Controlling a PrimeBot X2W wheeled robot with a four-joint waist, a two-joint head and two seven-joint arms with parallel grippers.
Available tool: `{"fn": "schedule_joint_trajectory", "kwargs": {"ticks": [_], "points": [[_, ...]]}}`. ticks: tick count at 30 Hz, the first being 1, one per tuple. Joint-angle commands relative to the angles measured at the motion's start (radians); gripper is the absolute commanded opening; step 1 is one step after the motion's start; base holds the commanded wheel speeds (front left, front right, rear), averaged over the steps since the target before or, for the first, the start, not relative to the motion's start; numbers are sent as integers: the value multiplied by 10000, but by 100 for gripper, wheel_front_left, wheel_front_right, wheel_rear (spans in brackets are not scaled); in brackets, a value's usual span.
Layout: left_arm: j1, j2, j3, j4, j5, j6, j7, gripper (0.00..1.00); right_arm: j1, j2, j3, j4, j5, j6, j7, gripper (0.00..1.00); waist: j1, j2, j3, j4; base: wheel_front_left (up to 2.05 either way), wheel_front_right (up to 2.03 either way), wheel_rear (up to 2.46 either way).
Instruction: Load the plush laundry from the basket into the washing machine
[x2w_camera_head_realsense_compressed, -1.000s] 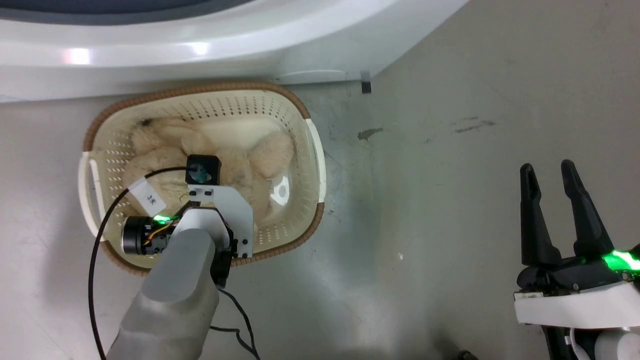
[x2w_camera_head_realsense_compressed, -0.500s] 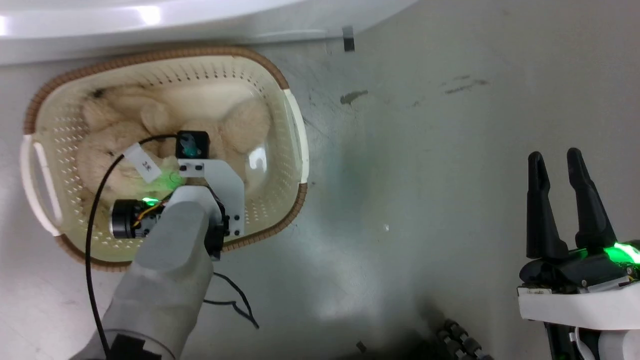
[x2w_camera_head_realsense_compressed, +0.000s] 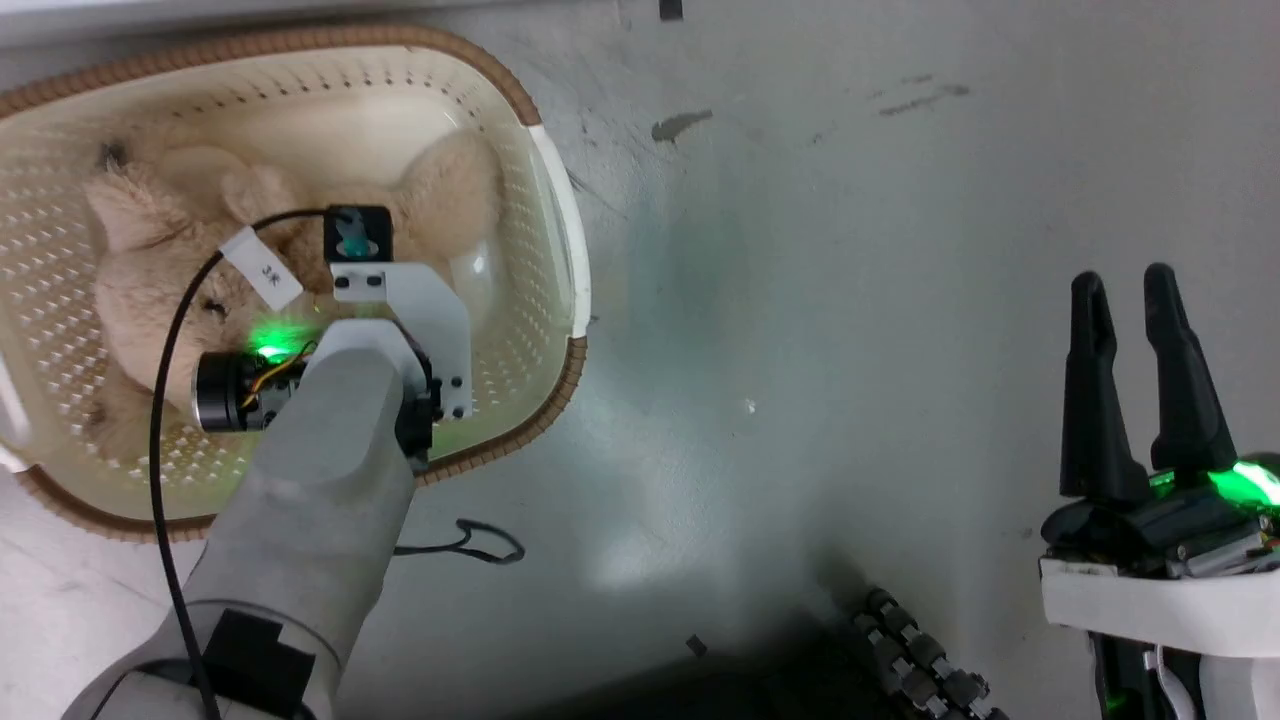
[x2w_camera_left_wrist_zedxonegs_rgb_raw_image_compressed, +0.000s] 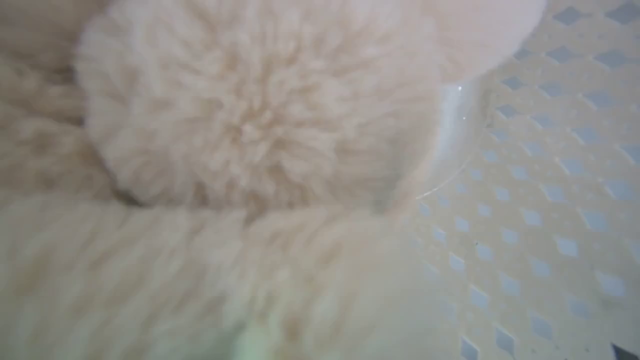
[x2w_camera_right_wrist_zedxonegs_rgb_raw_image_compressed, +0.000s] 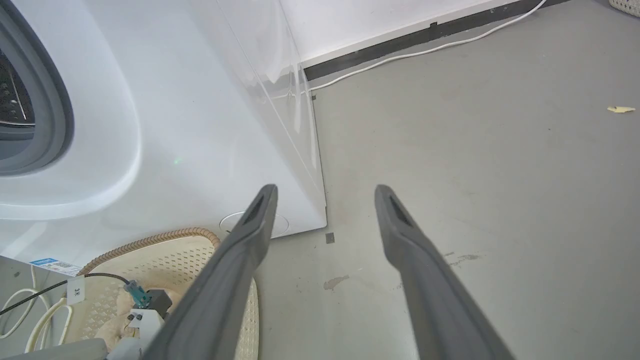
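Left gripper (x2w_camera_head_realsense_compressed: 340, 300): down on the bear (x2w_camera_head_realsense_compressed: 150, 270), fingers hidden, so whether it grips cannot be told.
Bear: whole inside basket (x2w_camera_head_realsense_compressed: 560, 250), head view 10 o'clock, apparently unlifted. Washer (x2w_camera_right_wrist_zedxonegs_rgb_raw_image_compressed: 175, 125): beyond basket, 12 o'clock. Right gripper (x2w_camera_head_realsense_compressed: 1123, 278): 4 o'clock, fingers apart, empty. Outstanding, as judged: grasp, lift, transfer, so nearly all.

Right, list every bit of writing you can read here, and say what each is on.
"3" followed by a mark like "米", not sharp: on the white tag on the black cable.
Blue-and-white sticker at the lower left of the right wrist view: print too small to read.
No other writing can be read.
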Motion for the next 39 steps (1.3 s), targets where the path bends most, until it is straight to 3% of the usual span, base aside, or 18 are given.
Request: {"fn": "schedule_joint_trajectory", "kwargs": {"ticks": [1,7,13,19,20,24,30,39], "points": [[-274,128,-110,370,-212,-42,-88,0,-276,-4,58,-67,191,8,-131,100,0,-1,193,-97,0,0,0],[-309,-48,-259,839,-645,-187,-330,0,-524,-4,181,46,463,8,-247,100,0,-1,133,-115,0,0,0],[260,-342,-146,684,-992,-547,-906,0,-574,-4,247,442,428,8,-247,100,0,-1,-831,137,0,0,0],[816,-523,-119,489,-1267,-994,-1574,0,-444,-4,150,716,262,8,-247,100,0,-1,-2101,633,0,0,0],[1098,-621,-136,300,-1415,-1273,-1976,0,-283,-4,68,838,104,8,-247,100,0,-1,-2775,984,0,0,0],[1566,-727,-222,-36,-1658,-1639,-2475,0,2,-4,-6,1015,-189,8,-247,100,0,-1,-3759,1494,0,0,0],[2570,-769,-219,-639,-2296,-2019,-3293,0,528,-4,-109,1275,-551,8,-247,100,0,-1,-5255,2073,0,0,0],[4125,-774,-497,-2214,-3044,-2031,-5035,0,1466,-4,-346,1556,-879,8,-247,100,0,-1,-7161,2693,0,0,0]]}}
